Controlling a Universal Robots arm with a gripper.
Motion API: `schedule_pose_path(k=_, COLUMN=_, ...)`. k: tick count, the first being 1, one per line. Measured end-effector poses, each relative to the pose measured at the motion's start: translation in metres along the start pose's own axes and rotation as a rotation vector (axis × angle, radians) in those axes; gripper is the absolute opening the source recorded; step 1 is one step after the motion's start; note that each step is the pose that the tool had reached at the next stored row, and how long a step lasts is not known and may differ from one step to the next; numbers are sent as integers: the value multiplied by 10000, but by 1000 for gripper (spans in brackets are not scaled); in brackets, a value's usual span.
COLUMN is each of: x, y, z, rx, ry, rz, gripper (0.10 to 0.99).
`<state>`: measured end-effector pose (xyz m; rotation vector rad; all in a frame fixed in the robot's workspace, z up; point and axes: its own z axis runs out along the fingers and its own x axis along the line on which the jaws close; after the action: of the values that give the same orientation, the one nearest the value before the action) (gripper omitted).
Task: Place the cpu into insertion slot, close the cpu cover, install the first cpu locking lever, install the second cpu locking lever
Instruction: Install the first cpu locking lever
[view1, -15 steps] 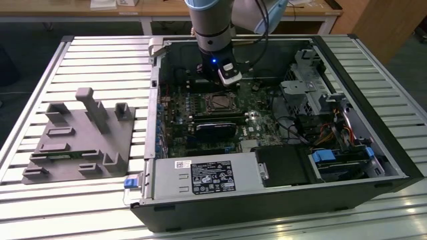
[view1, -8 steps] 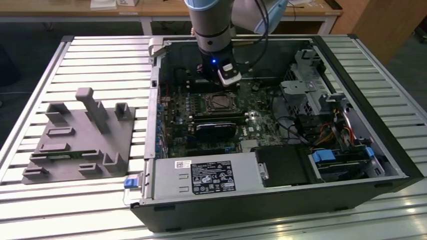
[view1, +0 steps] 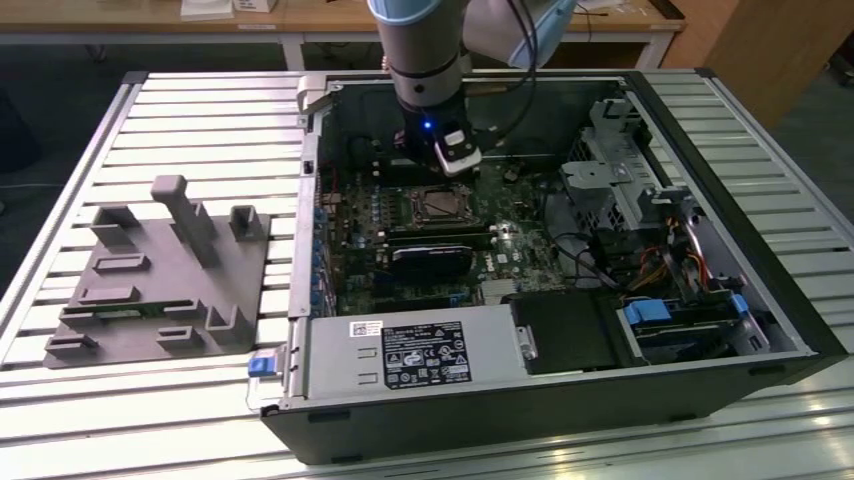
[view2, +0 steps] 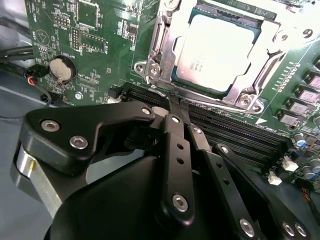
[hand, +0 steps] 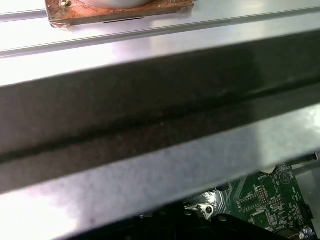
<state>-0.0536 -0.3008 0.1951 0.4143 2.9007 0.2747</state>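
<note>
Memory slots (view2: 235, 135) lie between hand (view2: 172, 102) and cpu (view2: 217, 50).

Open room above the insertion slot (view1: 438, 204).

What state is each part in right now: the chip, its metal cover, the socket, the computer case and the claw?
cpu: seated in its socket, top showing.
cpu cover: lying down, framing the chip.
insertion slot: filled.
computer case: lying on its side, panel off.
claw: shut, empty, beside the socket.
</note>
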Motion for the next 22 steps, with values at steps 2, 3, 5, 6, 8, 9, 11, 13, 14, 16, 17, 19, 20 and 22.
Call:
schedule_pose_path(k=2, x=0, y=-7, z=6, rx=11, ry=-10, rz=47, gripper=106)
schedule_pose_path(k=3, x=0, y=-10, z=9, rx=15, ry=-15, rz=69, gripper=106)
schedule_pose_path(k=5, x=-1, y=-17, z=15, rx=20, ry=-25, rz=111, gripper=106)
schedule_pose_path(k=6, x=-1, y=-19, z=19, rx=21, ry=-30, rz=131, gripper=106)
schedule_pose_path(k=8, x=0, y=-21, z=27, rx=22, ry=-34, rz=149, gripper=106)
schedule_pose_path(k=9, x=1, y=-23, z=29, rx=21, ry=-32, rz=151, gripper=106)
schedule_pose_path(k=11, x=2, y=-26, z=35, rx=-2, ry=-23, rz=157, gripper=106)
schedule_pose_path(k=13, x=2, y=-27, z=38, rx=-44, ry=-10, rz=165, gripper=106)
schedule_pose_path(k=14, x=1, y=-26, z=40, rx=-75, ry=-2, rz=170, gripper=106)
schedule_pose_path(k=16, x=1, y=-26, z=40, rx=-136, ry=16, rz=180, gripper=106)
schedule_pose_path(k=17, x=1, y=-25, z=40, rx=-143, ry=17, rz=181, gripper=106)
schedule_pose_path(k=19, x=1, y=-25, z=39, rx=-148, ry=16, rz=182, gripper=106)
schedule_pose_path(k=20, x=-1, y=-22, z=33, rx=-155, ry=15, rz=182, gripper=106)
schedule_pose_path(k=22, x=-8, y=-14, z=-4, rx=-152, ry=16, rz=182, gripper=106)
